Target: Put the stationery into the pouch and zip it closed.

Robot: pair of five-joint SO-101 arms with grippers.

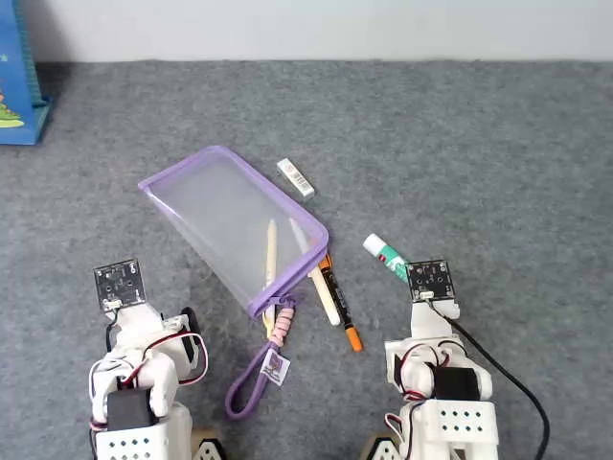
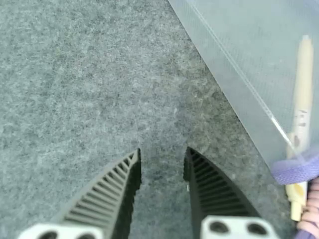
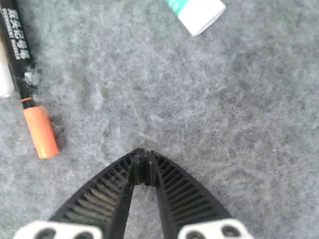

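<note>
High view looks down on a clear pouch [image 1: 230,216] with purple edging, lying flat on the grey mat [image 1: 498,144], ahead of the left arm [image 1: 134,369] and over toward its right side. One cream pen [image 1: 271,251] lies inside the pouch. A second pen [image 1: 322,285] sticks half out of the open mouth, and a black marker [image 1: 337,302] with an orange cap lies just beside it. A purple strap [image 1: 247,388] trails from the pouch corner back between the two arms. A glue stick [image 1: 385,255] lies just ahead of the right arm [image 1: 436,374], and a small eraser [image 1: 295,177] sits near the far edge of the pouch, apart from it.

In the left wrist view, the left gripper [image 2: 162,164] has its fingers apart over bare mat, with nothing between them. The pouch [image 2: 259,64] lies ahead and to the right of it.

In the right wrist view, the right gripper [image 3: 144,167] has its fingertips pressed together, holding nothing. The marker [image 3: 17,40] lies near on its left, its orange cap end closest, and the glue stick [image 3: 199,12] lies farther ahead.
</note>
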